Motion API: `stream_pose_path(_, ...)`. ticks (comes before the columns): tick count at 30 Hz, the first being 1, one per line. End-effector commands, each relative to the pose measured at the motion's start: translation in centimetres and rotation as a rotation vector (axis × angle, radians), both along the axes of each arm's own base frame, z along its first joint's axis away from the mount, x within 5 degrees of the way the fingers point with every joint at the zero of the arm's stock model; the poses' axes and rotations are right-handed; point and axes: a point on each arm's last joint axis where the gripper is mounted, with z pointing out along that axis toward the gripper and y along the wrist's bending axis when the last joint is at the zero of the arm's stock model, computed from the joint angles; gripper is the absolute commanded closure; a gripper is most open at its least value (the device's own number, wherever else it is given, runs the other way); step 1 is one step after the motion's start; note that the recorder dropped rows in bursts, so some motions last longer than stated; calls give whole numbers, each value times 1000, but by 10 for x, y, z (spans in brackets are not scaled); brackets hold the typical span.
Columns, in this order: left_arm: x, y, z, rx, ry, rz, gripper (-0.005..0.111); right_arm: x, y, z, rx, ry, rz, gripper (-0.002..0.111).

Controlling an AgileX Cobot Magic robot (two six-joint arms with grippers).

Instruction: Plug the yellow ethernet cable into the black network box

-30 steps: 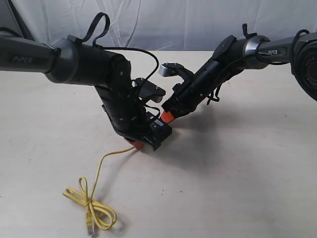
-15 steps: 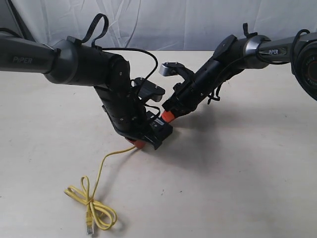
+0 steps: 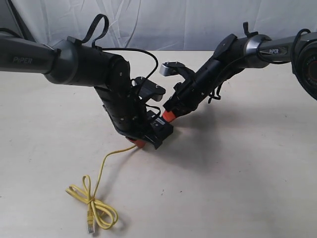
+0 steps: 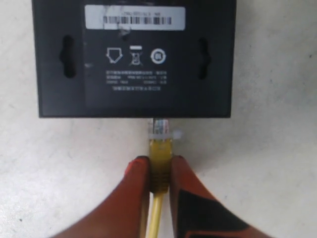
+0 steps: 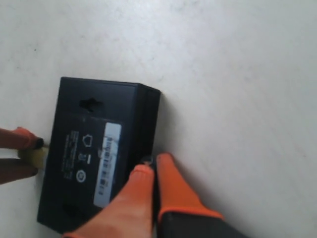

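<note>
The black network box (image 4: 133,64) lies flat on the table, its white label (image 4: 134,17) facing up; it also shows as the box (image 5: 94,153) and the box (image 3: 161,130). My left gripper (image 4: 159,163) is shut on the yellow ethernet cable (image 4: 161,161) just behind its clear plug (image 4: 159,128), whose tip meets the box's near edge. The cable (image 3: 96,201) trails down to a loose loop near the table's front. My right gripper (image 5: 151,166) is shut, with nothing between its orange fingers (image 5: 173,188), and its tips press against the box's opposite side.
A pale table (image 3: 237,173) spreads to the right and front. White cloth (image 3: 163,25) hangs behind it. The two black arms lean in over the table's middle, the left arm (image 3: 119,104) close beside the right arm (image 3: 198,89).
The loose yellow loop has slid slightly right toward the box. Both arms have barely shifted.
</note>
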Motion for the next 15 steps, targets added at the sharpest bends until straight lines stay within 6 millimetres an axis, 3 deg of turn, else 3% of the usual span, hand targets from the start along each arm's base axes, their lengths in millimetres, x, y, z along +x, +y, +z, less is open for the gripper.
stream_pose_path(1,11,-5,5,-56,-105,14,107,-10,-6,-15,-91,10,135,109)
stream_pose_path(15,13,-4,5,-39,-135,-8,107,-14,-3,-11,-10,-16,245,109)
